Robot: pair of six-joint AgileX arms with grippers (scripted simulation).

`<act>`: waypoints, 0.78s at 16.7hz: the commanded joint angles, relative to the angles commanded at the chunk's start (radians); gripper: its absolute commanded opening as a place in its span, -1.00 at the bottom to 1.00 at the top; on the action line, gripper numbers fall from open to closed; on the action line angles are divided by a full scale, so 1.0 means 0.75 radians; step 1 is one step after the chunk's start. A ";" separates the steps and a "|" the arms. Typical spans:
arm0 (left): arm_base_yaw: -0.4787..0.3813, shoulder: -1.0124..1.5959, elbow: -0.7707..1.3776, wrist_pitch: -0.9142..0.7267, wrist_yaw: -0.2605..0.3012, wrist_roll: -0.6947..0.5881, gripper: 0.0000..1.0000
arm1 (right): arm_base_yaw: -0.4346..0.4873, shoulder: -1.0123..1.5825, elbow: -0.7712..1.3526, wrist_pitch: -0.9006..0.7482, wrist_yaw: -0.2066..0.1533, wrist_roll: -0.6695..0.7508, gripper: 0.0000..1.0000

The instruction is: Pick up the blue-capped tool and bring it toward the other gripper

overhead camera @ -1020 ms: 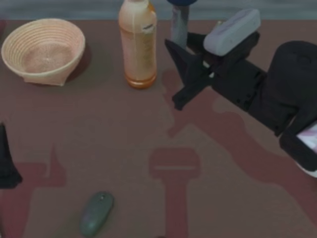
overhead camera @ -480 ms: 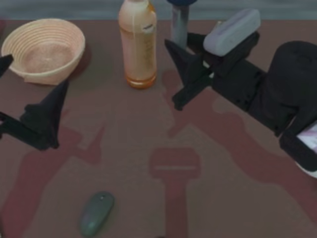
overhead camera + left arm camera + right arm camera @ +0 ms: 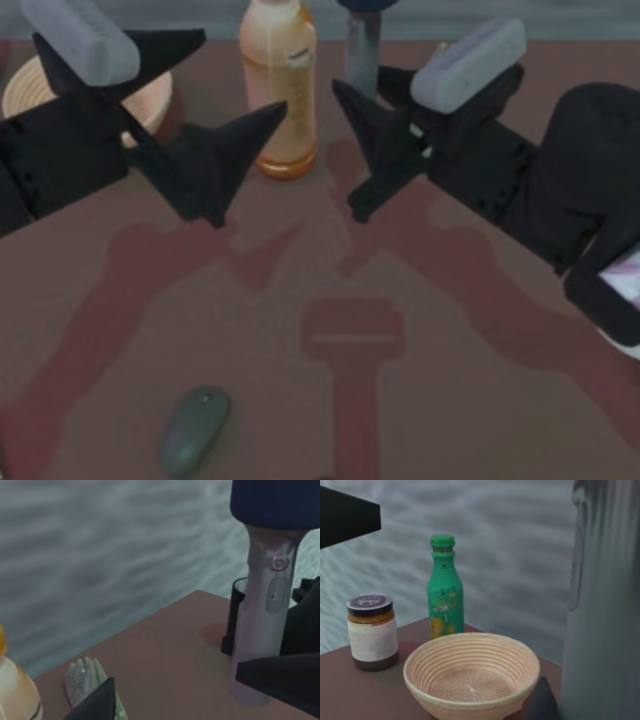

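Wicker first: a pale woven basket [image 3: 150, 100] at the far left of the tabletop [image 3: 450, 400], mostly hidden under the left arm, plainly bystander stock.

Left gripper [image 3: 205, 120]: black, fingers spread wide apart and holding nothing, tips pointing rightward at the bottle. My guess is it is posed open to receive.

Orange bottle [image 3: 279, 85]: upright, just past the left fingers, between the two grippers.

Blue-capped tool [image 3: 362, 55]: grey metal stem held upright in the air by the right gripper, navy cap on top, just beyond the bottle. In the left wrist view the tool [image 3: 267, 610] sits with black fingers on either side of its lower stem.

Right gripper [image 3: 385, 140]: fingers straddling the tool's stem. They have pinched it. The base hangs clear above the tabletop, so I judge the lift already begun.

Grey-green mouse [image 3: 194, 430]: lying near the front edge, well apart from both sets of fingers.
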 joint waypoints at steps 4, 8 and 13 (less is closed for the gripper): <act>-0.028 0.085 0.060 0.042 0.049 0.004 1.00 | 0.000 0.000 0.000 0.000 0.000 0.000 -1.00; -0.025 0.084 0.058 0.041 0.045 0.004 1.00 | 0.000 0.000 0.000 0.000 0.000 0.000 -1.00; -0.137 0.307 0.231 0.099 -0.056 0.001 1.00 | 0.000 0.000 0.000 0.000 0.000 0.000 -1.00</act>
